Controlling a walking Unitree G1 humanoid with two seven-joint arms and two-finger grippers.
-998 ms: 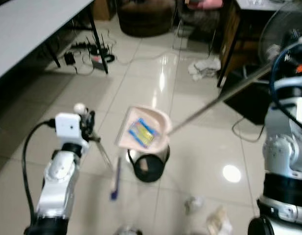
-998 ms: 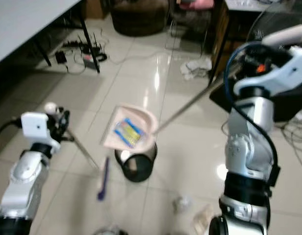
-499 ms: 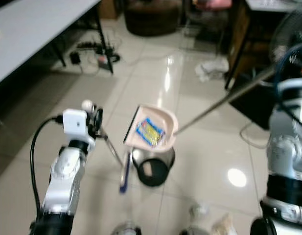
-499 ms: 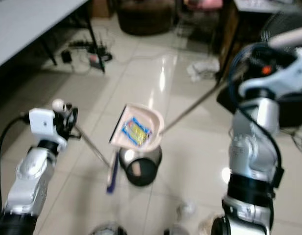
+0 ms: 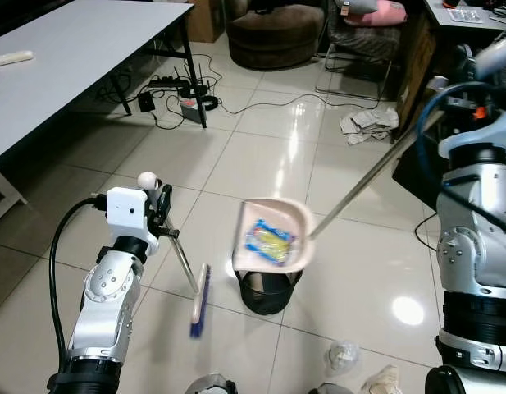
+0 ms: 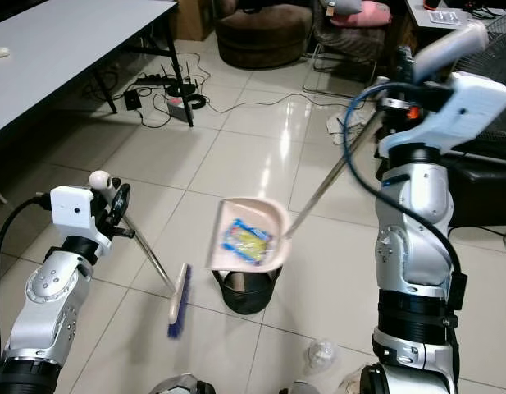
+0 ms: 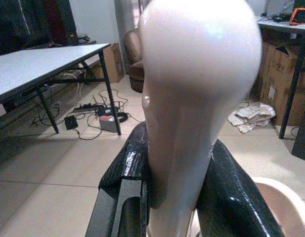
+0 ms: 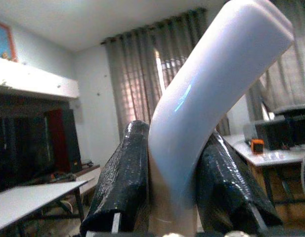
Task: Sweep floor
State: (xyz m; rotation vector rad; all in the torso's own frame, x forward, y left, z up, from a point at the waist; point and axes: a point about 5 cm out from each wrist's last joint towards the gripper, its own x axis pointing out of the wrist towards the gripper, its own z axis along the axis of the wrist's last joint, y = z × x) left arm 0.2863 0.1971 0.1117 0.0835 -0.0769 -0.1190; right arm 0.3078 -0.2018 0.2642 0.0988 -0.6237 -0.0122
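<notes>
Dustpan (image 5: 273,235), pink with a blue-and-yellow wrapper (image 5: 269,239) inside, is held tilted just above the black bin (image 5: 269,290) on the tiled floor (image 5: 261,156). Its long handle is clamped in the right gripper (image 8: 174,197) jaws. Beside it, the broom (image 6: 178,300) is gripped by the left gripper (image 7: 174,192), bristles at the floor.

A grey table (image 5: 64,57) stands above tangled cables (image 5: 175,86).

dustpan (image 5: 273,238) tilted over bin (image 5: 267,291), hiding most of bin mouth. wrapper (image 5: 269,240) print unreadable. broom head (image 5: 200,300) motion-blurred. crumpled litter (image 5: 382,381) cut off by the bottom edge.
</notes>
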